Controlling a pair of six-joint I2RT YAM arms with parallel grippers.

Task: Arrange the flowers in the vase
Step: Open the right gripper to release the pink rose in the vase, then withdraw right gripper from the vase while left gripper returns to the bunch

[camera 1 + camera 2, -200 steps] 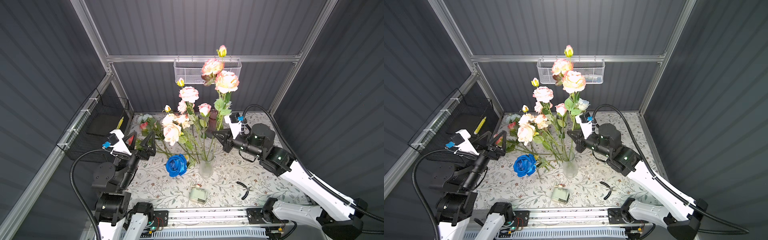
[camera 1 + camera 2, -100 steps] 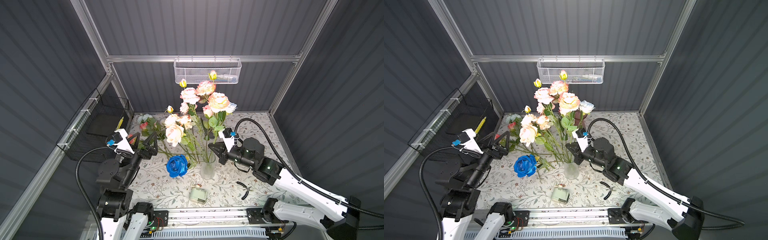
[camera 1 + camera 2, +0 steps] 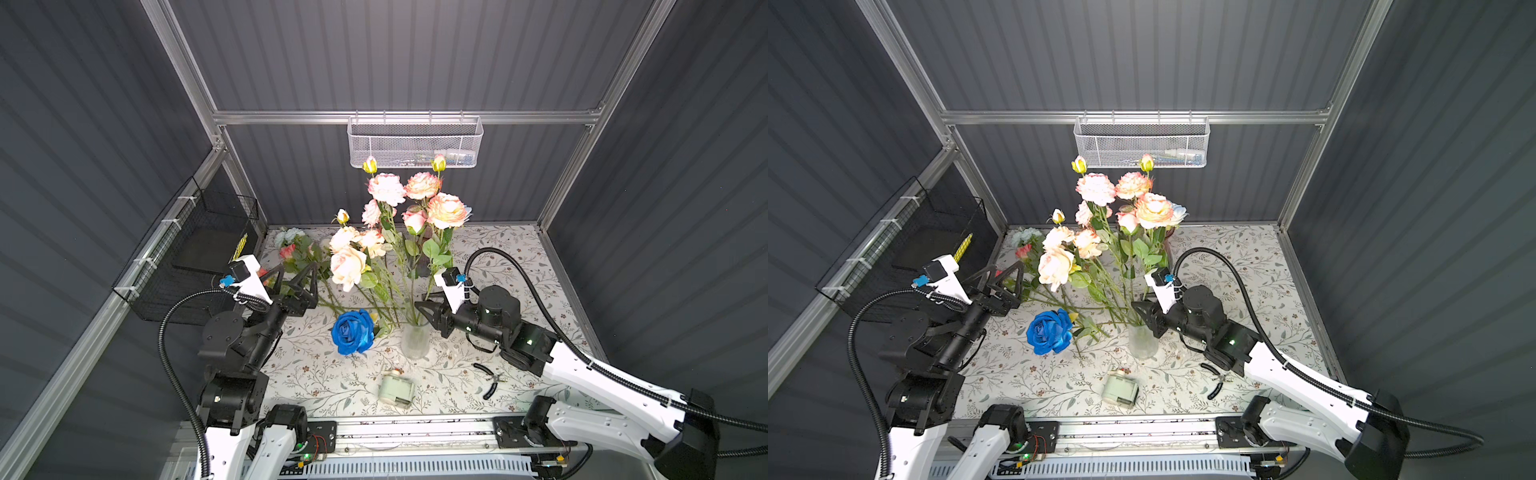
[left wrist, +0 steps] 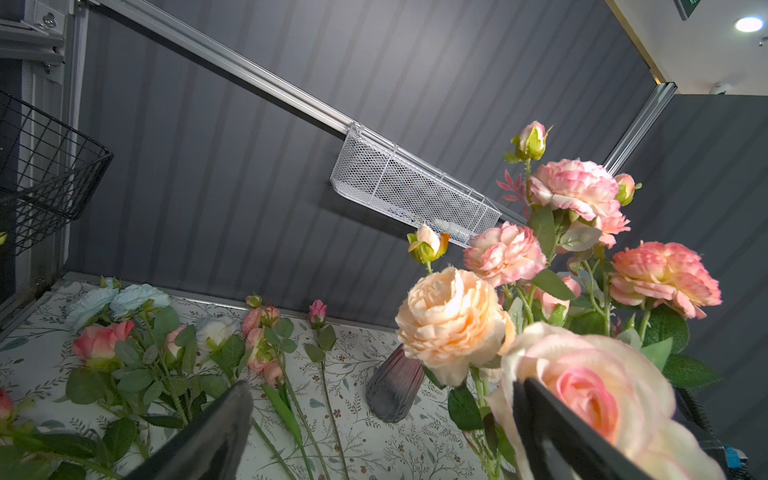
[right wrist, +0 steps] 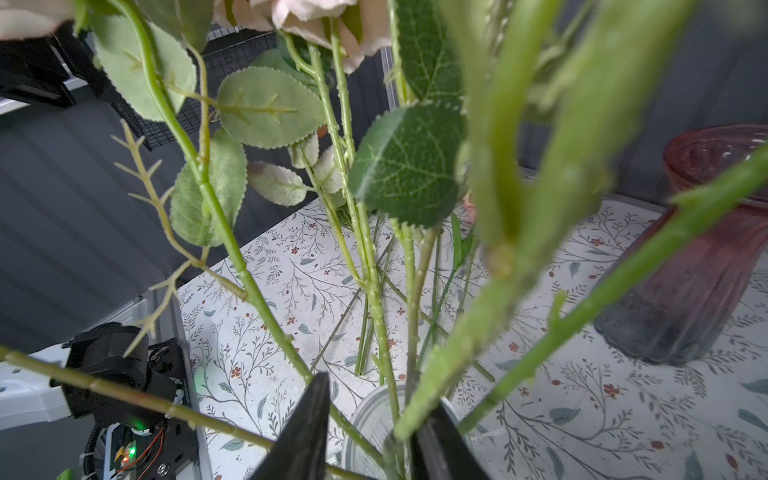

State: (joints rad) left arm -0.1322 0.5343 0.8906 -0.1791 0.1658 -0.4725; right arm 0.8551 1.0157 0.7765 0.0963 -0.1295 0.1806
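The left gripper (image 3: 296, 272) hangs at the left of the table (image 3: 332, 386), fingers wide and empty, near loose flowers (image 3: 293, 249) lying toward the upper left. At centre a deep blue rose (image 3: 353, 331) droops just left of the clear vase (image 3: 414, 345), where pink and peach blooms (image 3: 446, 210) stand. At the right, the right gripper (image 5: 374, 399) sits at the vase's rim, fingers narrowly parted among green stems (image 5: 473, 332). The label on a pale box (image 3: 397, 390) is too small to read.

The vase (image 3: 414, 343) is glossy clear glass; the flowers (image 3: 446, 210) look matt cloth.
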